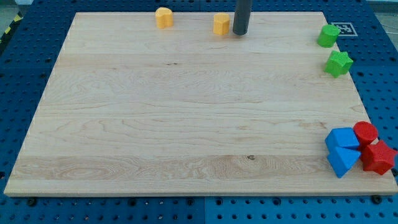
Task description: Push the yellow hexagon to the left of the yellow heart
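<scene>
The yellow hexagon (221,23) sits near the view's top edge of the wooden board (186,124), a little right of centre. The yellow heart (163,17) lies further to the view's left, also by the top edge, with a clear gap between the two. My tip (240,33) stands just to the right of the hexagon, very close to its right side; I cannot tell whether it touches.
Two green blocks (328,35) (339,63) lie at the board's upper right edge. At the lower right corner, two blue blocks (342,138) (343,160) and two red blocks (365,132) (378,157) are clustered together.
</scene>
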